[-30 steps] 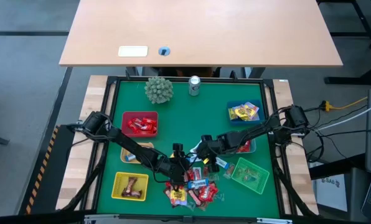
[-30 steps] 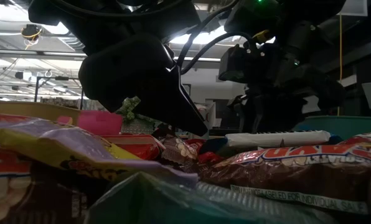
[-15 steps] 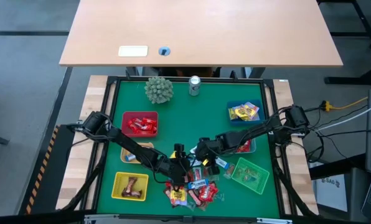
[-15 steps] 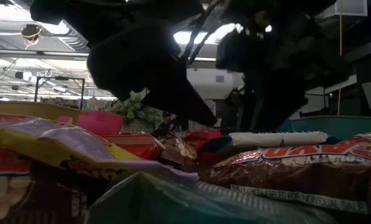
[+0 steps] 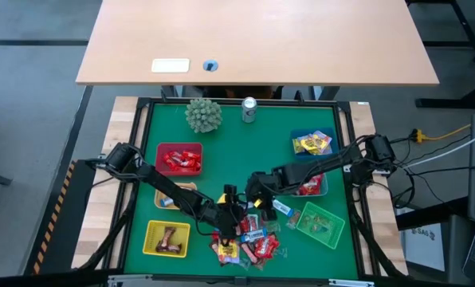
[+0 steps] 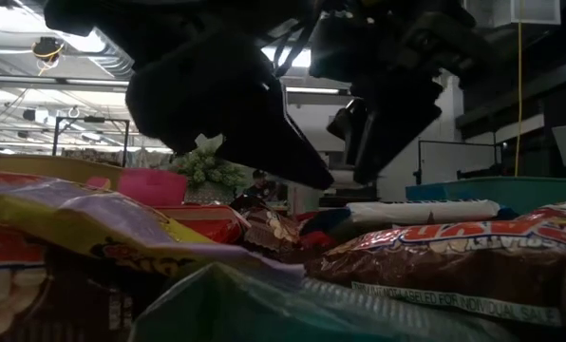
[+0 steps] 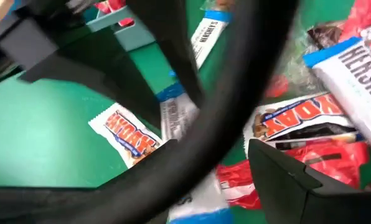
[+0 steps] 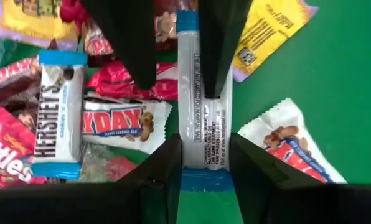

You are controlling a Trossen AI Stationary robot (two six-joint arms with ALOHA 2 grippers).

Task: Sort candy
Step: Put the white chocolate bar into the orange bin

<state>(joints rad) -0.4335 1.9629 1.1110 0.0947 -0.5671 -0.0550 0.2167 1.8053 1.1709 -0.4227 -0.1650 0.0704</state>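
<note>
The candy lies in a heap (image 5: 249, 243) on the green mat near the table's front edge; the right wrist view shows its red, yellow and white-blue wrappers (image 8: 114, 121). My right gripper (image 5: 257, 197) hangs over the heap's far side, shut on a white-and-blue candy bar (image 8: 201, 118). Just left of it, my left gripper (image 5: 231, 214) is open. Its two fingers (image 8: 126, 43) stand on either side of that bar's far half. Whether they touch the bar, I cannot tell. My right gripper pinches the white-and-blue bar between its two fingers (image 8: 157, 165), across the bar's two long edges beside one blue end (image 8: 204, 163). The fingers slant steeply down from the table's right. The bar runs straight on beyond them, printed back toward the wrist, above the heap.
Small baskets ring the heap: red (image 5: 179, 158), blue (image 5: 312, 143), green (image 5: 319, 223), yellow (image 5: 167, 237) and one under the left arm (image 5: 170, 198). A spiky green ball (image 5: 203, 115) and a silver can (image 5: 249, 110) stand at the far edge.
My right gripper has risen above the heap and shifted a little toward the table's left, its fingers still about as far apart as before. My left gripper has stayed in place, open.
</note>
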